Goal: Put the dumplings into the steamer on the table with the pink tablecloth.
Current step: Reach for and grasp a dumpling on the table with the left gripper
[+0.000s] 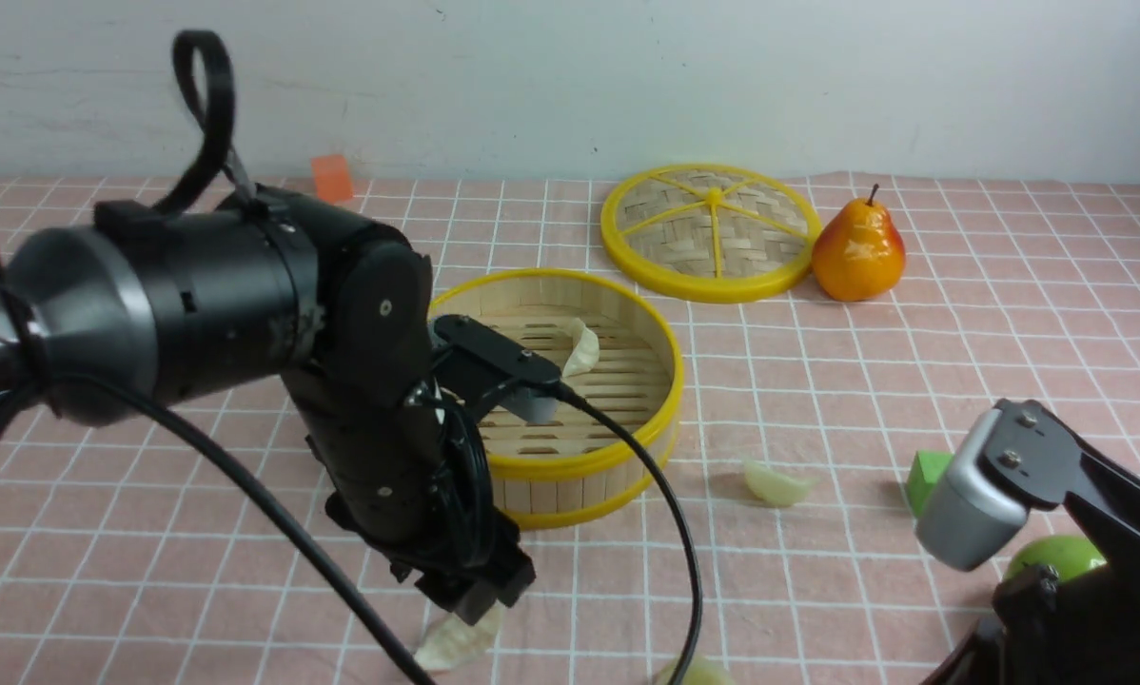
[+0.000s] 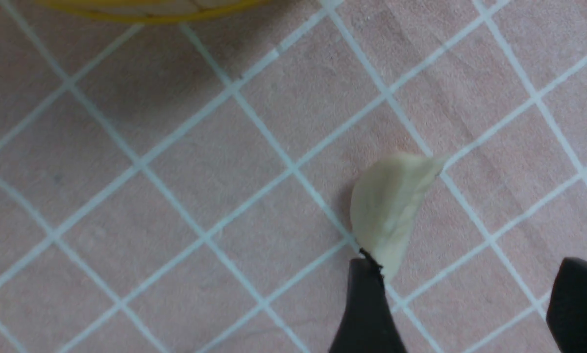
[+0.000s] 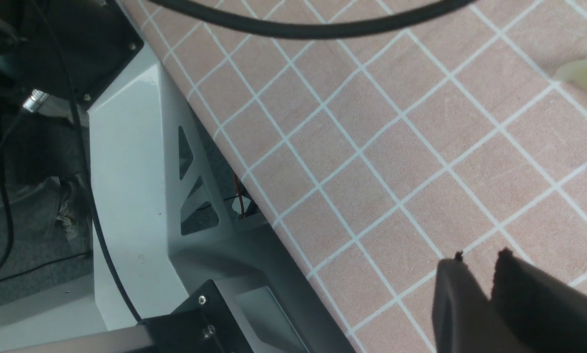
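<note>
The steamer stands mid-table on the pink tablecloth, with one dumpling lying on its floor. A second dumpling lies to its right, and a third is at the front edge. A fourth dumpling lies under my left gripper. In the left wrist view this dumpling lies just beyond the open left gripper, with one fingertip above its end. My right gripper is partly open and empty over the cloth near the table's front edge.
The woven lid and a pear are at the back right. A green cube and a green apple sit by my right arm. My left arm's cable hangs in front of the steamer. The robot's frame is beside the table edge.
</note>
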You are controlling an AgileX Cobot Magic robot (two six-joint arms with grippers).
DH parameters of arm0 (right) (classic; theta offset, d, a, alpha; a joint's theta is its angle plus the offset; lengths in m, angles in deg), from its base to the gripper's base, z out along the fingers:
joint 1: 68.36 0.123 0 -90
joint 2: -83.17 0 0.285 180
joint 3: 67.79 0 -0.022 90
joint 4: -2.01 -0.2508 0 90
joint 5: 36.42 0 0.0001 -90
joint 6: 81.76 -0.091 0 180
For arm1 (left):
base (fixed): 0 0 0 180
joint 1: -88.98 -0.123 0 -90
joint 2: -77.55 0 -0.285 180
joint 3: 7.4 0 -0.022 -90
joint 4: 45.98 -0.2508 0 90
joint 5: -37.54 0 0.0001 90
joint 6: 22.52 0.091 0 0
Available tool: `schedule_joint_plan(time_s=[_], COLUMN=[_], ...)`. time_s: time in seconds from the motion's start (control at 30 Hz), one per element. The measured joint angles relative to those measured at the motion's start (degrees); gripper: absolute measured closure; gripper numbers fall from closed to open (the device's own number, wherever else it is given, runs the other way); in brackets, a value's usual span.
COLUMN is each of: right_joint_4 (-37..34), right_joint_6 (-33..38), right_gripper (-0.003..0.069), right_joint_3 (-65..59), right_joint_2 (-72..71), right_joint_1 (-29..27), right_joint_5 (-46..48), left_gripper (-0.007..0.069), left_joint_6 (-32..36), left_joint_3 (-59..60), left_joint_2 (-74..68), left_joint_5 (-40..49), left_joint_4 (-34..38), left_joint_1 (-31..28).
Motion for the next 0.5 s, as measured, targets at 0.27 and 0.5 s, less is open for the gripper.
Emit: schedule_joint_plan(time_s=[0.27,0.5], right_joint_4=[0.0,1.9], right_joint_6=[0.0,0.0], right_gripper=[0.0533,0.0527], right_joint_3=[0.0,0.0], right_joint_2=[0.0,0.0], right_joint_1=[0.0,0.0], right_joint_5=[0.0,0.0], left_gripper=[0.016,0.0293], left_joint_6=[1.2,-1.4], left_joint_3=[0.1,-0.2], left_joint_2=[-10.1,-11.5], left_joint_5=[-2.8,-3.7], left_joint_4=[-0.3,-1.2], left_joint_1=[0.0,-0.2])
